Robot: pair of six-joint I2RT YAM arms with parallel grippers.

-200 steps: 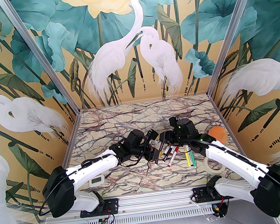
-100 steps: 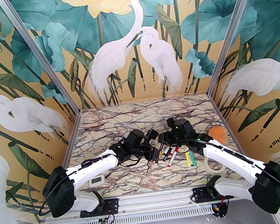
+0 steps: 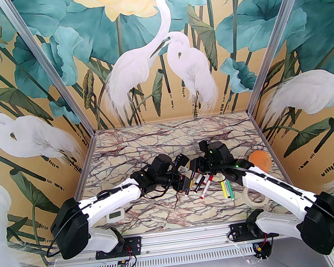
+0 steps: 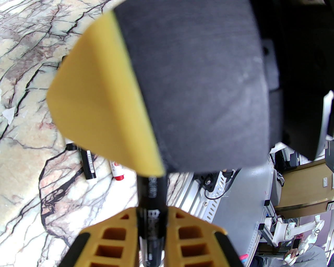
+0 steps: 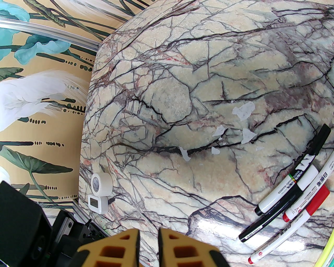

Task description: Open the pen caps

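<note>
Both arms reach in over the middle of the marble tabletop (image 3: 156, 143), and their claws meet nose to nose. The left claw (image 4: 151, 212) is clenched on a black pen (image 4: 152, 186). Its 2 yellow fingers press against either side of the barrel, which runs straight out from the grip. The pen's far end passes behind 1 big blurred finger (image 4: 99, 104) of the right claw, yellow with a black pad, so this pen's cap is hidden. The right claw (image 5: 148, 233) is squeezed closed, with a thin slit between its fingers in its own camera. I cannot tell whether it pinches that cap.

The other pen caps (image 3: 210, 178) lie with their pens in a loose bunch on the tabletop, just right of the 2 claws and under the right wrist. From that wrist a red cap (image 5: 311, 203) sits on a white pen and a black cap (image 5: 319, 140) on another white pen. A slim black pen (image 5: 271, 215) lies between those 2.

A yellow pen (image 3: 223, 187) and a green pen (image 3: 229, 189) lie side by side, right of the bunch. A roll of tape (image 3: 255, 199) rests near the right forearm, and an orange ball (image 3: 260, 160) sits behind that arm by the right wall. A small white gadget (image 3: 115, 216) with a screen lies near the left arm, well apart from the pens.
</note>
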